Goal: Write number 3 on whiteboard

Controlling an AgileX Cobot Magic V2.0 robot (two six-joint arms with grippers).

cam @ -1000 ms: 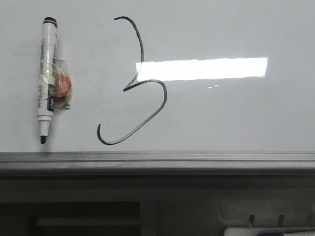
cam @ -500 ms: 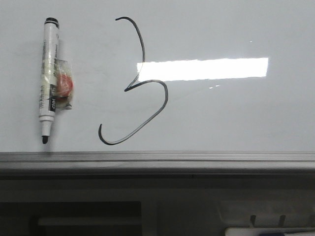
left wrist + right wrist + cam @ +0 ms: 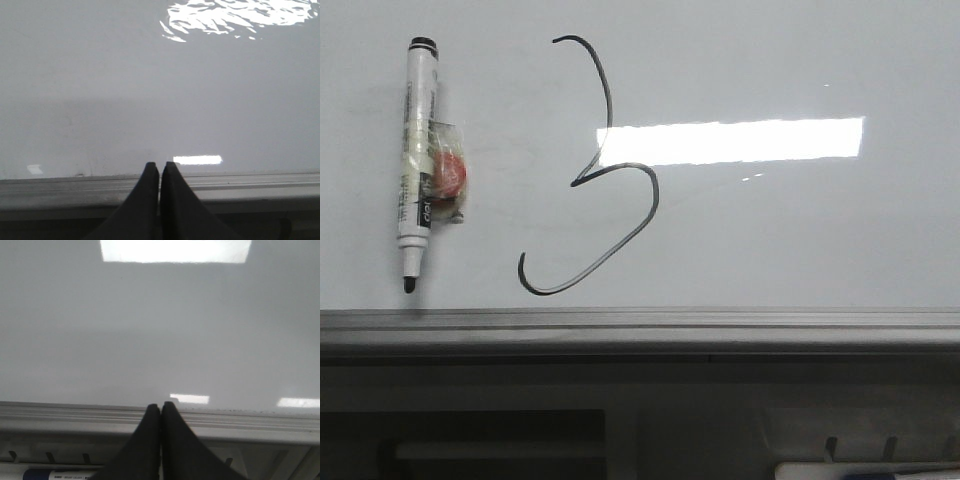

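In the front view a large thin black number 3 (image 3: 605,170) is drawn on the glossy whiteboard (image 3: 790,230), with a bright rectangular glare crossing its middle. A white marker pen (image 3: 419,160) lies uncapped to the left of the number 3, tip toward the near frame, with a red and clear wrapper taped to its side. Neither gripper shows in the front view. In the left wrist view my left gripper (image 3: 159,165) is shut and empty over the board's near frame. My right gripper (image 3: 161,405) is likewise shut and empty at the frame edge.
The board's grey metal frame (image 3: 640,325) runs along the near edge. Below it sits a tray with another marker (image 3: 55,473) lying in it. Ceiling-light glare (image 3: 730,140) covers part of the board.
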